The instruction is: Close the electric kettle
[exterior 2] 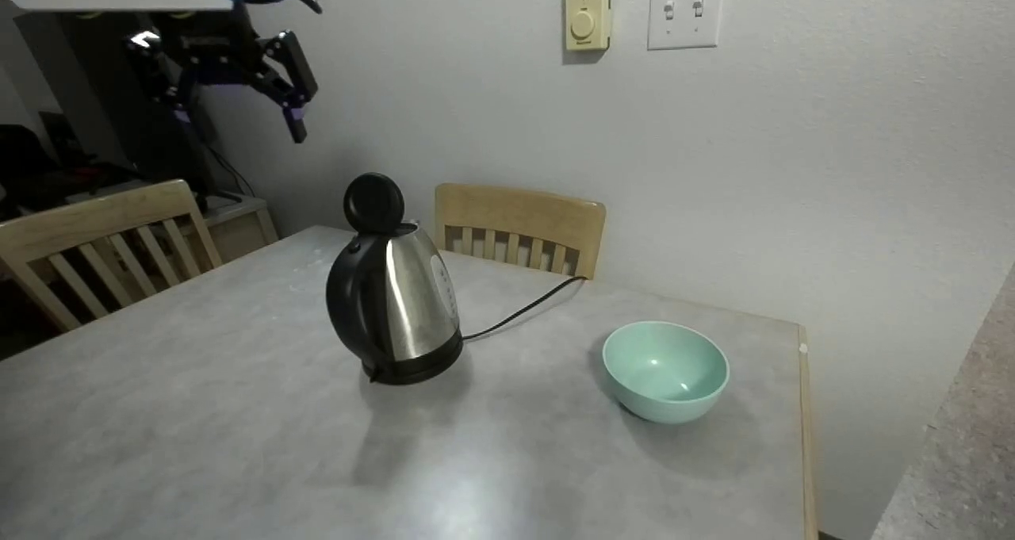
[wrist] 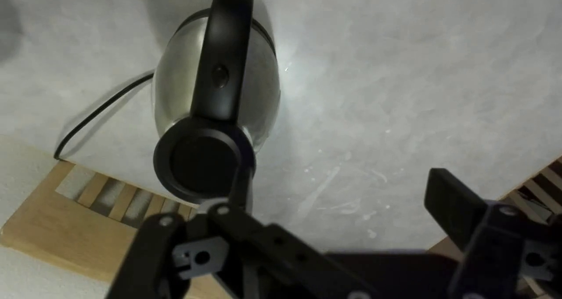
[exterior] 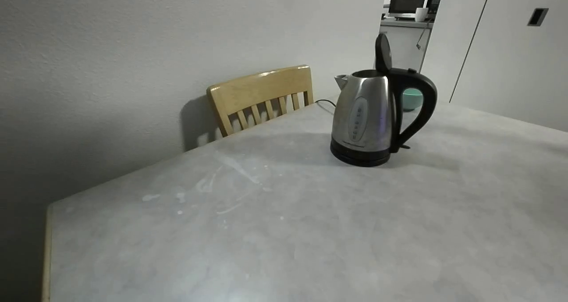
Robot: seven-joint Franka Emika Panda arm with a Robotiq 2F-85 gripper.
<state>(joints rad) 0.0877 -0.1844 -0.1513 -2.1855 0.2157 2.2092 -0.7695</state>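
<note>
The steel electric kettle [exterior: 379, 111] stands upright on the grey table in both exterior views [exterior 2: 416, 294]. Its black hinged lid [exterior: 383, 53] stands up, nearly vertical, and the top opening shows. The black loop handle [exterior 2: 342, 294] is on the hinge side, opposite the spout [exterior: 341, 80]. My gripper [exterior 2: 242, 128] is open and empty, in the air above the kettle's height and apart from it. In the wrist view, the kettle [wrist: 261, 92] is at upper left. One finger of the gripper [wrist: 340, 187] overlaps the edge of the raised lid [wrist: 202, 165] in the picture.
A mint-green bowl [exterior 2: 666, 373] stands on the table [exterior 2: 238, 381], partly behind the handle in an exterior view [exterior: 412, 100]. A black cord [exterior 2: 523, 310] runs from the kettle to the table edge. Wooden chairs [exterior 2: 519, 211] [exterior 2: 103, 235] stand around the table, near a wall.
</note>
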